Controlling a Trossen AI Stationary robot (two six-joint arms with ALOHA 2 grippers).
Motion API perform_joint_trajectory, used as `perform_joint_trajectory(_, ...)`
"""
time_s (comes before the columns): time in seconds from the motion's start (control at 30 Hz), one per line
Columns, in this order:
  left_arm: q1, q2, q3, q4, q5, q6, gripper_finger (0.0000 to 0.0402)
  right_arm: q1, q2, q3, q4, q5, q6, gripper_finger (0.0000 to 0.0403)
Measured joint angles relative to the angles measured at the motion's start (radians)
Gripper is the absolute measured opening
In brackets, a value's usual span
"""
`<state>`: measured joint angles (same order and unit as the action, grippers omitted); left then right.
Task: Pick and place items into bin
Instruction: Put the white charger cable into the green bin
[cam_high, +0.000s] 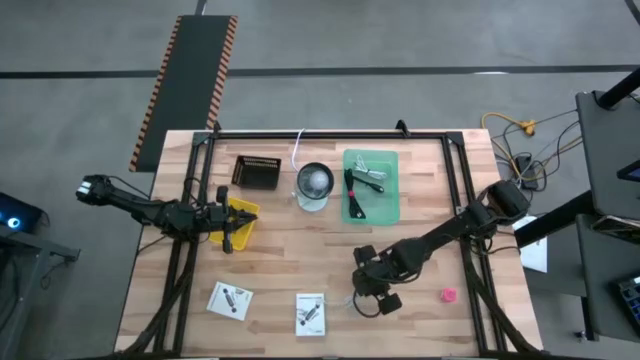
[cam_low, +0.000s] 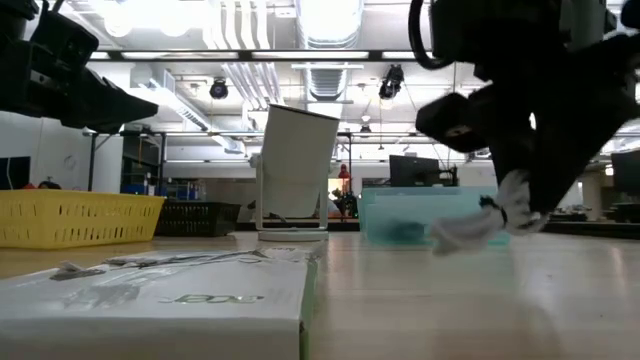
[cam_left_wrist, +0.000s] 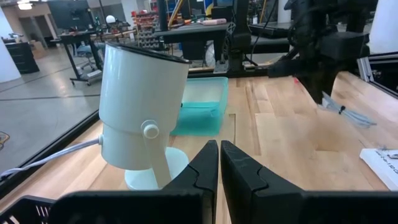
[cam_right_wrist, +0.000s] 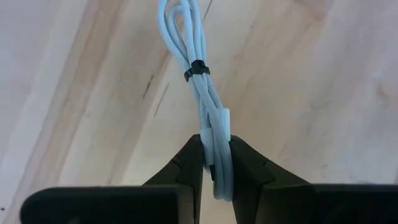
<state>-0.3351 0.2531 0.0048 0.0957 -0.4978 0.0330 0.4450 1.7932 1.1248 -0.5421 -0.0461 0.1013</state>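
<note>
Wooden tabletop (cam_high: 290, 255): right pincer (cam_right_wrist: 214, 163) clamps a tied white cable bundle (cam_right_wrist: 198, 93), not yet binned; left pincer (cam_left_wrist: 219, 163) waits closed, empty, by the yellow bin (cam_high: 243, 214). We count two cards (cam_high: 230, 300) and a pink lump (cam_high: 449, 295) left.

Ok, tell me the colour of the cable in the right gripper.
White, bundled with a black tie; the cable shows best in the right wrist view, pinched by the right gripper.

We see two matte black jointed arms. The left arm (cam_high: 150, 208) carries a pale, lit fitting at its 9 o'clock end. The right arm (cam_high: 440, 238) has bulky rounded joint housings. Each pincer, left pincer (cam_left_wrist: 219, 163) and right pincer (cam_right_wrist: 216, 158), has two black, wedge-shaped fingers on a black crossbar.
</note>
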Motion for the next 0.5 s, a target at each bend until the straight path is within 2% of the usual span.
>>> perform_joint_trajectory(0.5, 0.0, 0.001, 0.0, 0.0, 0.0, 0.0, 0.0002, 0.0, -0.155, -0.048, -0.037, 0.052, 0.022, 0.0043)
